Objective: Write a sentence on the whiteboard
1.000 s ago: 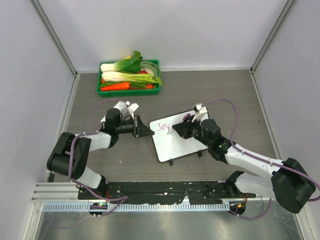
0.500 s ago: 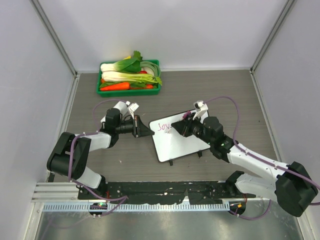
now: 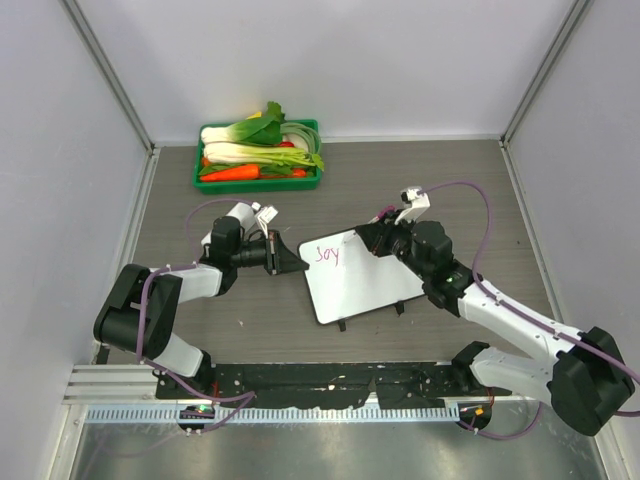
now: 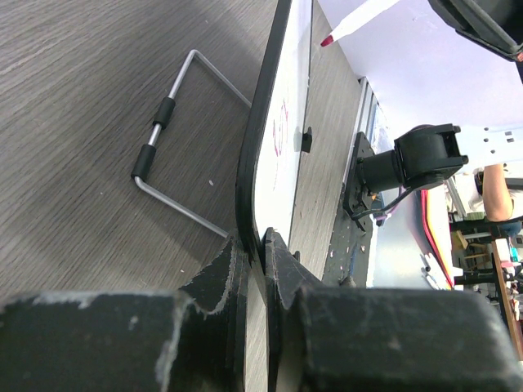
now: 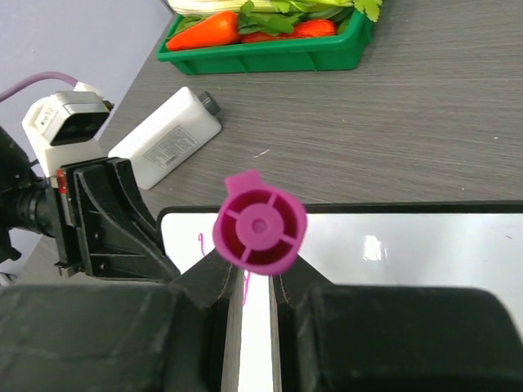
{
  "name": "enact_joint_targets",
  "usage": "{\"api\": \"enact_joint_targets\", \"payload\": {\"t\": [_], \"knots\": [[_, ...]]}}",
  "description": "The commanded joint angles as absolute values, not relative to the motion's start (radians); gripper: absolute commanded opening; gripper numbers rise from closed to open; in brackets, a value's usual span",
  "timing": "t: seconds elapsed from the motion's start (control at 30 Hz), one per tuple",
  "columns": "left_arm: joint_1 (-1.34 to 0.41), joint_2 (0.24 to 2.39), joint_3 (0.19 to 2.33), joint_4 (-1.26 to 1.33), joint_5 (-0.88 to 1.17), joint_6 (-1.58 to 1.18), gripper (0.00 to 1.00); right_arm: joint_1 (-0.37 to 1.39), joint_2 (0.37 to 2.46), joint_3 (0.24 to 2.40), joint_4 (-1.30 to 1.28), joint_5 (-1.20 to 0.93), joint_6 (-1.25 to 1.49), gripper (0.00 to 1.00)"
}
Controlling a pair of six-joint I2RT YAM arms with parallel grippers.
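One whiteboard mid-table in top view, tilted, left edge pinched by left gripper. Sentence, pink, at board's far-left corner. Right gripper over board's far edge. Green tray far left.
Left wrist view: jaws clamp board rim; marker tip near board face.
Right wrist view: jaws pinch magenta marker barrel above board.

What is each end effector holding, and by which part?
Left end effector clamps the whiteboard by its thin edge near a corner. Right end effector pinches the marker by its barrel, just ahead of its magenta rear end.
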State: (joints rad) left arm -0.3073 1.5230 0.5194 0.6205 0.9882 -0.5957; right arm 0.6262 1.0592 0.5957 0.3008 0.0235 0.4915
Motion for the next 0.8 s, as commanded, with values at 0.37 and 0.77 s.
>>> {"api": "enact_joint_targets", "payload": {"t": [0.37, 0.77], "knots": [[-0.319, 1.54, 0.509, 0.591, 0.982, -0.535, 0.0, 0.623, 1.098, 0.597, 0.337, 0.11, 0.457, 0.01], [-0.318, 1.542, 0.511, 0.595, 0.983, -0.538, 0.0, 0.624, 1.092, 0.551, 0.322, 0.106, 0.454, 0.02]]}}
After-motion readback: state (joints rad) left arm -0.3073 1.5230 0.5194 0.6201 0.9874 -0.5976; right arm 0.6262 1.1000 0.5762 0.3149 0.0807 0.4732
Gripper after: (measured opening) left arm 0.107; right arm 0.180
